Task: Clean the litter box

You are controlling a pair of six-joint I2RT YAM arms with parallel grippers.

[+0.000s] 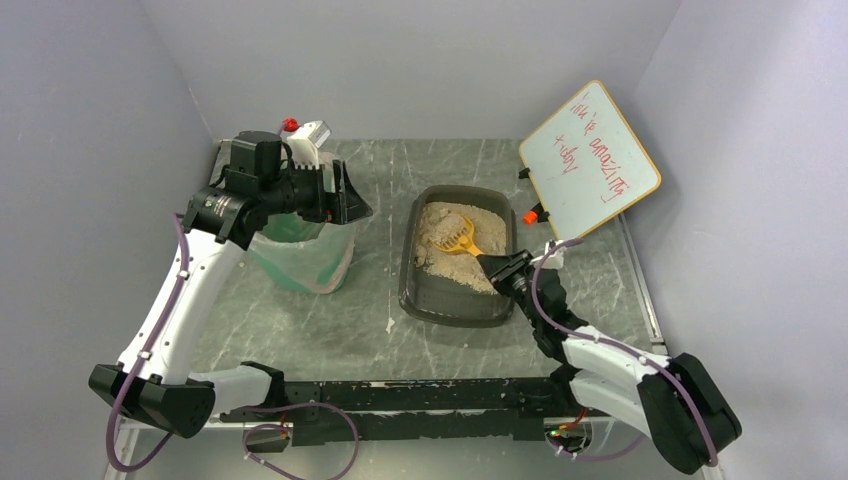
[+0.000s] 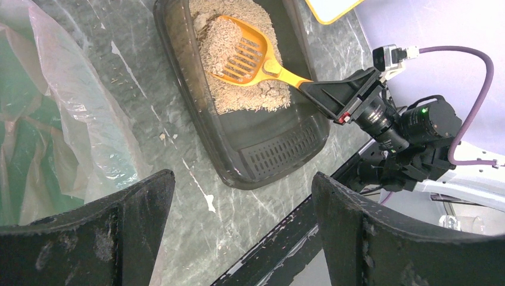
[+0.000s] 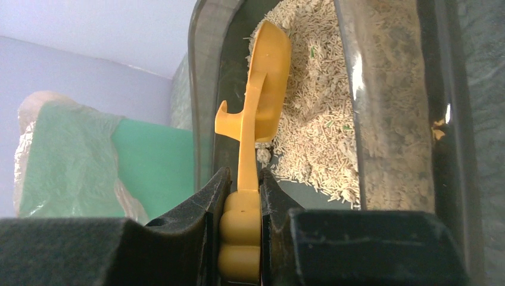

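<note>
task item: shallow dark grey plastic litter box [image 1: 452, 305] with rounded corners, at centre of the top frame, long axis running upper to lower, slightly tilted. beige litter [image 1: 448, 222] heaped in the upper half; lower end bare, with a slotted grid in the floor.

end effector in use: right gripper [image 3: 243, 182], reaching in from the lower right of the top frame, pressed together on the handle of an orange slotted plastic scoop [image 1: 460, 238]. handle pinched flat between both pads. scoop head up and left of the jaws, resting on the litter heap, on a diagonal across the box's long axis. nearer arm to the box: the right one, plainly.

left gripper [image 2: 241, 185]: spread wide, holding nothing, hovering at upper left of the top frame over a green bin lined with a clear crinkled bag [image 1: 300, 258]. bin left of the box, near but apart.

judged for the next move: head to be lifted and carried leftward over the box's left long wall to the bin.

materials: litter loose, in pale elongated grains with a few green flecks; scoop rigid and glossy; box walls smooth, dusted; grey-green marbled table [image 1: 300, 335] with stray grains beside the box.
</note>
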